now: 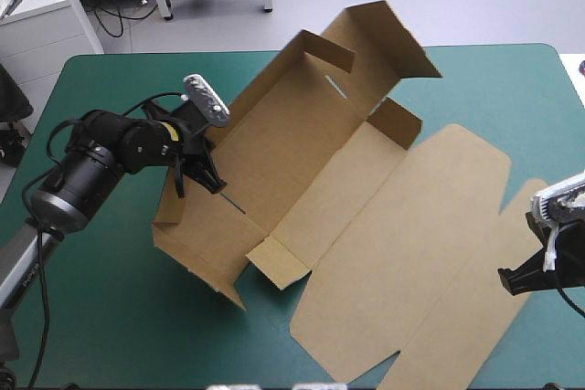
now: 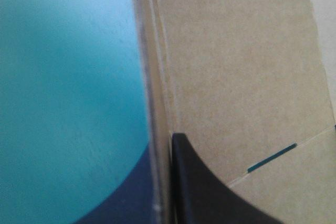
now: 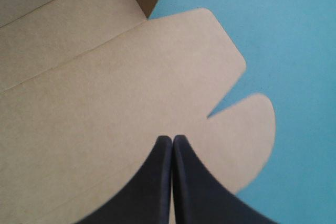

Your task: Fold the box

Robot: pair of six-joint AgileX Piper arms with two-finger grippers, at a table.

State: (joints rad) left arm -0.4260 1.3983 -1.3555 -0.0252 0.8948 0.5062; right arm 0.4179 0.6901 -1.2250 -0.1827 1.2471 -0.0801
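Nearest, the right gripper (image 3: 172, 139) hangs over the lid's rounded flap, jaws pressed together, gripping nothing. The brown box (image 1: 366, 226) sprawls across the middle of the teal-green counter (image 1: 110, 317), lid flat, walls raised on the far side. Further back, the left gripper (image 1: 199, 178) has its jaws pinched onto the left wall.

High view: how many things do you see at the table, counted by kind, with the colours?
box: 1, brown
grippers: 2, black, the left gripper and the right gripper
table cover: 1, teal-green
Total: 4
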